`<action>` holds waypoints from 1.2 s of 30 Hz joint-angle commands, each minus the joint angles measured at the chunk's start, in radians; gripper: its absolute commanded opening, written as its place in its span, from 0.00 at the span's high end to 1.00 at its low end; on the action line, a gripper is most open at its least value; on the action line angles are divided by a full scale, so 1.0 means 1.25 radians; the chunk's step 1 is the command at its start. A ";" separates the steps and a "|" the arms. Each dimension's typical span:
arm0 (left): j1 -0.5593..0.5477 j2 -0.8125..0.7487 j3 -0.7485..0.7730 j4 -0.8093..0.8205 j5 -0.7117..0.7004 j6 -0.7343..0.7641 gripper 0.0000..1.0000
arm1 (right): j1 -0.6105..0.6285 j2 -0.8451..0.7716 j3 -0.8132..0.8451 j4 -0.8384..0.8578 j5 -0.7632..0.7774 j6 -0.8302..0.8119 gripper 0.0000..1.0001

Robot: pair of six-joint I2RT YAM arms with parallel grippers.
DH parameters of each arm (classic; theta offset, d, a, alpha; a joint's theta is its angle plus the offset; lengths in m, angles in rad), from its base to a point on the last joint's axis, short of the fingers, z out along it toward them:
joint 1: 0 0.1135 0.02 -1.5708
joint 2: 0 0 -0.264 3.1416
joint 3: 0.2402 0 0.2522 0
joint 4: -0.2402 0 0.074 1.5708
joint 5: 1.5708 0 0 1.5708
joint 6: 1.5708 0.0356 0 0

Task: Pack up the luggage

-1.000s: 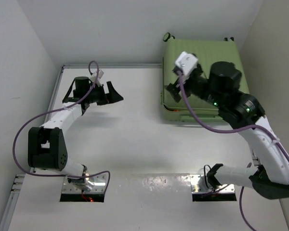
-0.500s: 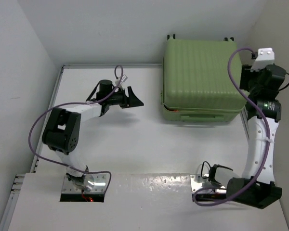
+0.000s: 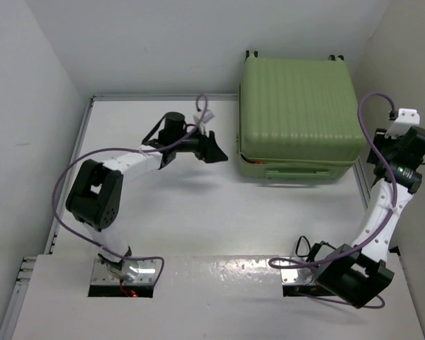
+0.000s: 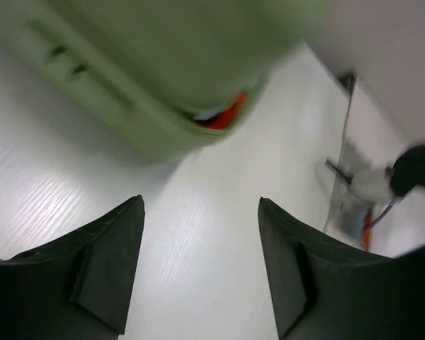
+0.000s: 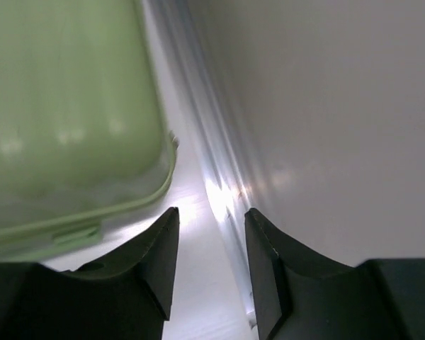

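The luggage (image 3: 297, 113) lies at the far right of the table (image 3: 198, 212), lid down but not sealed: a red scrap (image 4: 223, 117) pokes from the seam at its near left corner. The step in hand looks like closing up. The left gripper (image 4: 198, 205) hovers just beside that corner, jaws well apart, empty, touching nothing. The right gripper (image 5: 211, 212) hangs between the luggage's right edge and the wall (image 5: 326, 106), jaws narrowly parted, empty too. Next, likely, the scrap must be tucked in before pressing the lid.

a white table (image 3: 198, 212) sits between pale walls (image 3: 163, 42), a metal rail (image 3: 82, 131) along its left edge.
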 commanded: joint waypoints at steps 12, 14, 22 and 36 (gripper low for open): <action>-0.370 -0.041 0.188 -0.384 -0.200 0.823 0.41 | -0.114 -0.086 -0.040 -0.232 -0.212 0.035 0.53; -0.411 -0.008 0.206 -0.384 -0.218 0.924 0.41 | -0.154 -0.068 -0.009 -0.277 -0.248 0.049 0.53; -0.446 0.186 0.335 -0.311 -0.243 0.978 0.45 | -0.254 -0.032 0.078 -0.379 -0.463 0.040 0.53; -0.479 0.315 0.440 -0.177 -0.316 0.952 0.45 | -0.319 0.014 0.130 -0.471 -0.553 -0.016 0.53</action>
